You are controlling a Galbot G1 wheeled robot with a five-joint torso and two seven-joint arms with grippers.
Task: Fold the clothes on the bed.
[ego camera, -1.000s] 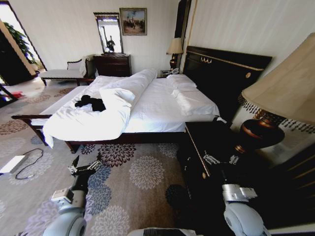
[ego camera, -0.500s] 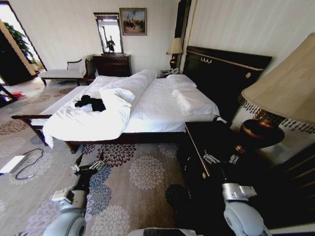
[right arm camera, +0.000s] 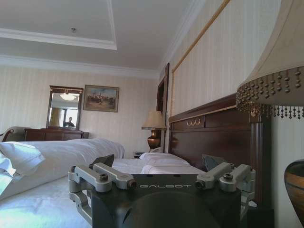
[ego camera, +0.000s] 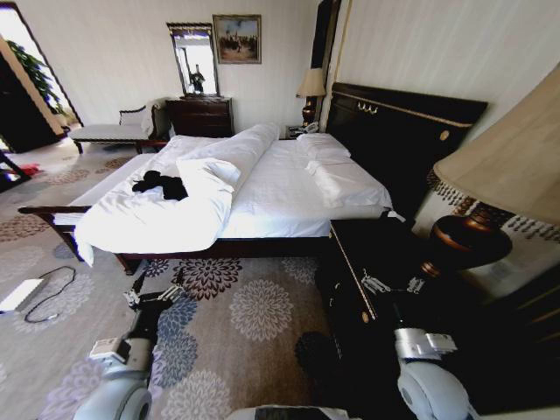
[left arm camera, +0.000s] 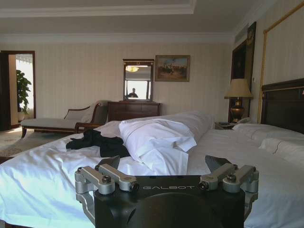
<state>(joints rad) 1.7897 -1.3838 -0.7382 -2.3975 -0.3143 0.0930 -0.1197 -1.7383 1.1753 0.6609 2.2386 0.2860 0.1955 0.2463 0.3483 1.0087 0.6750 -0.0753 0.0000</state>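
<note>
Nothing on the bed (ego camera: 289, 197) has moved in the last second; just the head view has shifted a touch. Crumpled on the white duvet (ego camera: 149, 223) near the foot, the black T-shirt (ego camera: 161, 184) lies well apart from both grippers. Left gripper (ego camera: 153, 297) hangs open above the carpet (ego camera: 254, 315), right gripper (ego camera: 391, 283) open beside the nightstand (ego camera: 367, 262).

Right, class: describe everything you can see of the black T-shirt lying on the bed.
The black T-shirt is a small, dark, soft-looking heap, crumpled and unfolded, so no lettering or sleeves can be made out. It lies on the white duvet near the foot end of the bed, on the side far from the headboard, beside the rolled-back fold of bedding. In the left wrist view it sprawls low and flat. Only the bedding touches it; both grippers are well away.
</note>
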